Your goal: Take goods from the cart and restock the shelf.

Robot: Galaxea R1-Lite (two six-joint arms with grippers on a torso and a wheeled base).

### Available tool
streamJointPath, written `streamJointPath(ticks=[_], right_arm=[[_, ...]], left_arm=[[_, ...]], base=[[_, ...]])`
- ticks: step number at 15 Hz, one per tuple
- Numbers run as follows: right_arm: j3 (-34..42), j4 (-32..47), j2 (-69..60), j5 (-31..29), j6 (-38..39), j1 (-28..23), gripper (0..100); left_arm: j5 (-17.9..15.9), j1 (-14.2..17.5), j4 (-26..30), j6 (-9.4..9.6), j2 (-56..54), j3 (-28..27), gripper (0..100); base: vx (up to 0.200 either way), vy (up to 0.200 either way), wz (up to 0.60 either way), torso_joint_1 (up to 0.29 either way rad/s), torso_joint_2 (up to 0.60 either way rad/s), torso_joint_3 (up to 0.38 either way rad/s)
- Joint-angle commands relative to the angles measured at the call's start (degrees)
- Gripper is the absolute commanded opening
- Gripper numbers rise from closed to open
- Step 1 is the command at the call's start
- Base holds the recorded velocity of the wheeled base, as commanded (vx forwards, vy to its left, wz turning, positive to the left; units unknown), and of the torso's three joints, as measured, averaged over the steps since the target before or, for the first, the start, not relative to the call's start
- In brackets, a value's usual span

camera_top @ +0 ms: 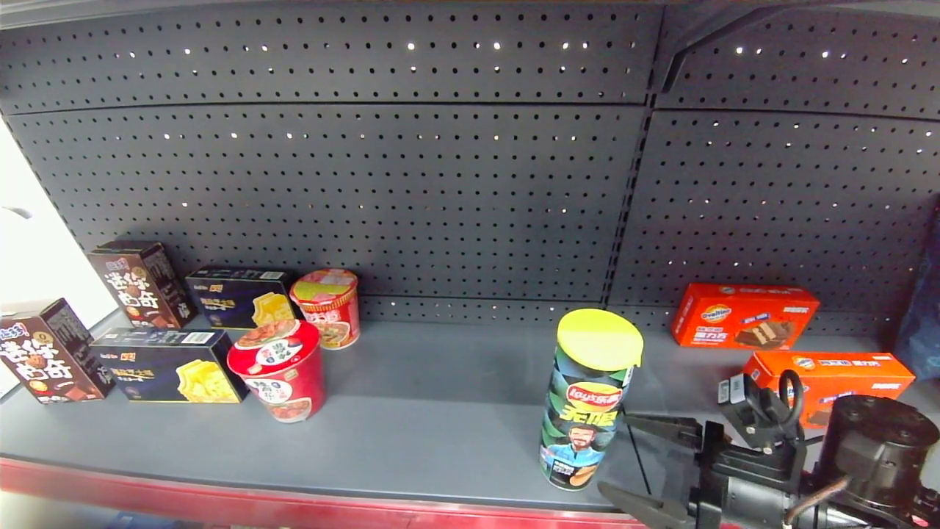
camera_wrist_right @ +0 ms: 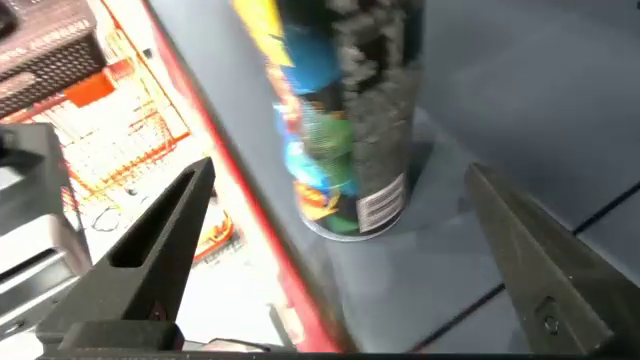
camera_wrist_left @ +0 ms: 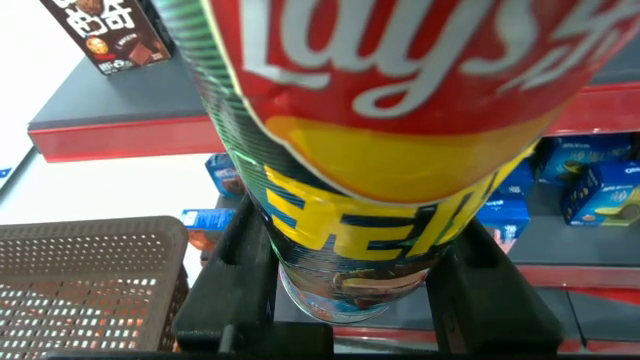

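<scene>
A tall chips can (camera_top: 591, 397) with a yellow-green lid stands upright near the front of the grey shelf (camera_top: 440, 411). My right gripper (camera_top: 623, 457) is open just to the can's right, its fingers apart and not touching it. In the right wrist view the same can (camera_wrist_right: 350, 130) stands on the shelf beyond the spread fingers of the right gripper (camera_wrist_right: 340, 172). A second chips can (camera_wrist_left: 380, 120) is clamped in my left gripper (camera_wrist_left: 355, 290), with a black finger on each side of its lower body.
Brown cookie boxes (camera_top: 44, 353), dark blue boxes (camera_top: 172, 365) and red noodle cups (camera_top: 283, 367) stand at the shelf's left. Orange boxes (camera_top: 742, 314) lie at the right. A brown mesh basket (camera_wrist_left: 90, 285) sits below the left gripper. The shelf's front edge (camera_top: 294, 503) is red.
</scene>
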Motion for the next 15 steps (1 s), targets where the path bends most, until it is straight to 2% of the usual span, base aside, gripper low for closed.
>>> streamJointPath(ticks=[1,3,4,5,6,8,9,10,12,13,15], right_arm=[[3.74,-0.06,-7.76,-0.23,0.02,0.44,100],[3.74,1.35,-16.11,-0.67,0.02,-0.88,100],[3.74,9.43,-25.43,-0.67,0.02,-3.51,100],[3.57,12.95,-28.86,-0.67,0.02,-4.39,100],[0.14,27.89,-41.07,-0.67,0.02,-8.70,100],[-7.77,51.53,-55.49,-2.87,0.02,-13.44,100],[-9.88,59.27,-60.41,-5.24,0.11,-13.88,100],[-13.13,73.86,-70.34,-10.60,0.29,-13.80,100],[-15.15,88.54,-82.38,-17.55,0.37,-14.59,100],[-15.86,93.81,-88.09,-20.62,0.37,-15.38,100],[-15.24,101.10,-97.41,-21.68,0.55,-16.70,100]], left_arm=[[0.04,0.00,0.01,0.01,-0.19,-0.71,0],[-0.05,0.00,0.01,0.01,-0.19,-1.33,0],[-0.23,-0.26,-0.07,0.27,-0.01,-2.21,0],[-0.31,-0.35,-0.16,0.27,-0.01,-2.38,0],[-0.40,-0.44,-0.25,0.45,0.51,-4.05,0],[-0.49,-0.53,-0.16,0.98,1.48,-6.60,0],[-0.58,-0.53,-0.34,1.59,2.18,-7.30,0],[-0.67,-1.67,-0.42,1.94,3.33,-9.68,0],[-0.75,-6.06,0.01,1.77,3.85,-11.70,0],[-0.75,-9.84,-0.07,1.77,5.00,-12.40,0],[-0.67,-17.93,-0.51,1.77,9.57,-13.98,0]], base=[[0.000,0.000,0.00,0.000,0.00,0.000],[0.000,0.000,0.00,0.000,0.00,0.000],[0.000,0.000,0.00,0.000,0.00,0.000],[0.000,0.000,0.00,0.000,0.00,0.000],[0.000,0.000,0.00,0.000,0.00,0.000],[0.000,0.000,0.00,0.000,0.00,0.000],[0.000,0.000,0.00,0.000,0.00,0.000],[0.000,0.000,0.00,0.000,0.00,0.000],[0.000,0.000,0.00,0.000,0.00,0.000],[0.000,0.000,0.00,0.000,0.00,0.000],[0.000,0.000,0.00,0.000,0.00,0.000]])
